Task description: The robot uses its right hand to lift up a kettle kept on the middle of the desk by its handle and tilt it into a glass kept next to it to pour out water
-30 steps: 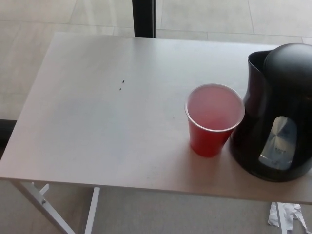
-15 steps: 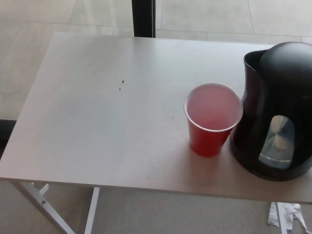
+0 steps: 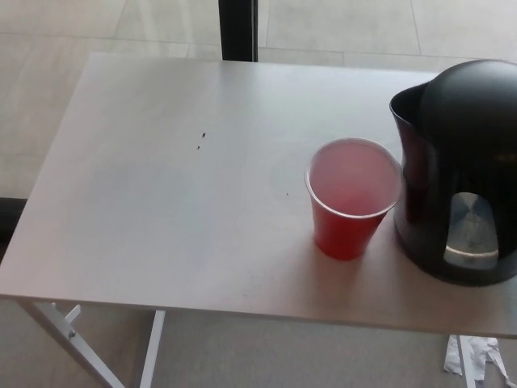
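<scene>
The left of the desk (image 3: pixel 161 202) is being shown bare except for two small dark specks (image 3: pixel 201 141). Right of centre, a red cup (image 3: pixel 352 198) (the task's "glass") is being seen upright, its mouth open upward and its interior looking pale pink. Immediately to its right, the black kettle (image 3: pixel 460 170) is being shown, its spout lip (image 3: pixel 401 103) facing left and reaching toward the cup's rim, its body just beside the cup; whether the two are touching cannot be told. The kettle's right side, where the handle is judged to lie, is being cut off by the picture edge. Neither hand is being shown, so their states cannot be told. The pour is judged to run leftward, spout to cup.
</scene>
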